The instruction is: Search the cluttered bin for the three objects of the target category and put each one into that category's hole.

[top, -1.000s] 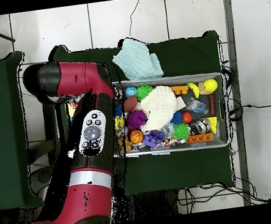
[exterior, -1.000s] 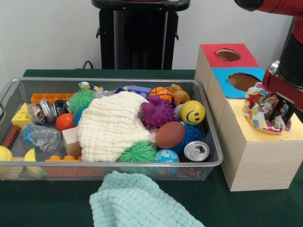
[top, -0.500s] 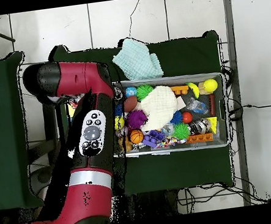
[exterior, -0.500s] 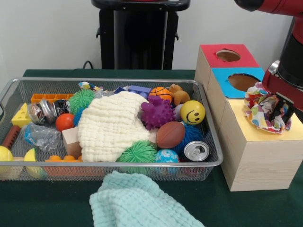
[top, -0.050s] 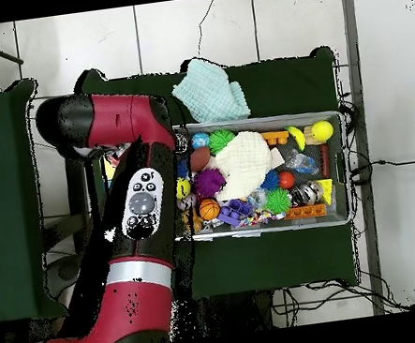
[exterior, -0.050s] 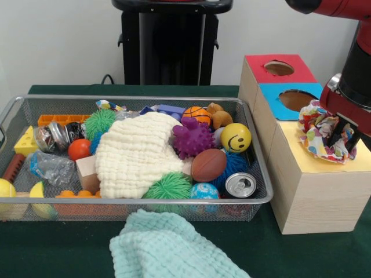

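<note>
One hand [exterior, -0.050s: 343,134] grips the crumpled patterned cloth [exterior, -0.050s: 322,134] directly over the yellow panel of the wooden box [exterior, -0.050s: 316,197] — its hole hidden beneath, so the release likely goes straight down.

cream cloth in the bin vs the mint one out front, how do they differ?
Colour: the cream cloth is off-white, the mint cloth pale green.
Place: the cream cloth lies inside the wire bin, on top of the toys; the mint cloth lies outside, on the green table cover in front of the bin.
Both are crumpled, with a waffle-like weave.
</note>
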### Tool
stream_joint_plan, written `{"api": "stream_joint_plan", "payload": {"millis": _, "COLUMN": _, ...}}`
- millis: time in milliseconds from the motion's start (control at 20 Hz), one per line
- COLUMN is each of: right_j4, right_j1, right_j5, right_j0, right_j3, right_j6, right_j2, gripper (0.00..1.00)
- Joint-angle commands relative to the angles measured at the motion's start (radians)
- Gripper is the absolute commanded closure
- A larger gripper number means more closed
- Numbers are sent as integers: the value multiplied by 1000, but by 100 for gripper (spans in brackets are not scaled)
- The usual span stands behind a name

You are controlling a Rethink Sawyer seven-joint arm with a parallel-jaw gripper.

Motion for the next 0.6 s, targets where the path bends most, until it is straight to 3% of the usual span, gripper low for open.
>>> {"api": "stream_joint_plan", "payload": {"millis": 50, "right_j4": -97, "right_j1": 310, "right_j5": -463, "right_j0": -59, "right_j3": 44, "right_j6": 26, "right_j2": 154, "gripper": 0}}
{"api": "stream_joint_plan", "payload": {"millis": 600, "right_j4": -90, "right_j1": 298, "right_j5": -481, "right_j0": -70, "right_j3": 61, "right_j6": 3, "right_j2": 180, "gripper": 0}}
